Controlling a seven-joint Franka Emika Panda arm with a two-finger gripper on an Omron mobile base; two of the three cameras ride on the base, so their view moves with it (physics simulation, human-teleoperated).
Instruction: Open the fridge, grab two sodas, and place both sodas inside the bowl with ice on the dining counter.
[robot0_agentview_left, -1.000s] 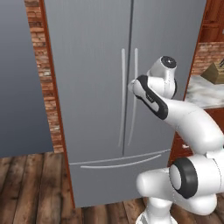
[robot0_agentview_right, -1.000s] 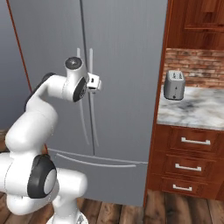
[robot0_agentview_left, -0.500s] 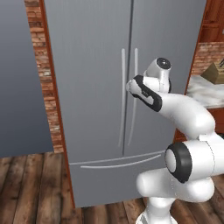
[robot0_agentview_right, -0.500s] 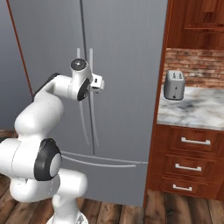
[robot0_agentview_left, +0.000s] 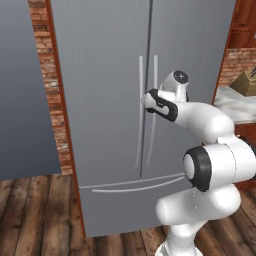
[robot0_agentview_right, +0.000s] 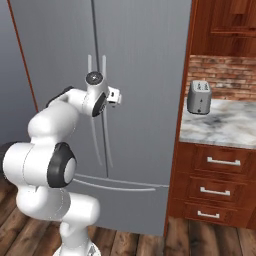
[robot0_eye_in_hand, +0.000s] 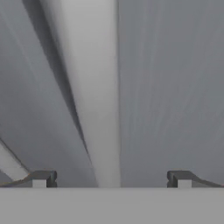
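Since the earlier frame, the arm is reaching closer to the tall grey French-door fridge (robot0_agentview_left: 145, 100) at frame centre; the end effector (robot0_eye_in_hand: 111, 179) is gaping wide, straddling one long silver handle (robot0_eye_in_hand: 98, 87), holding nothing.

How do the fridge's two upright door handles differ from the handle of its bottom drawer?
The door handles stand upright, side by side at the middle seam of the fridge; the drawer handle lies crosswise, low on the front. The door handles form a close pair; the drawer handle is single. The open gripper is up close to one door handle, with that handle between its fingertips; the drawer handle is far below it. All three are long, slim, curved and silver.
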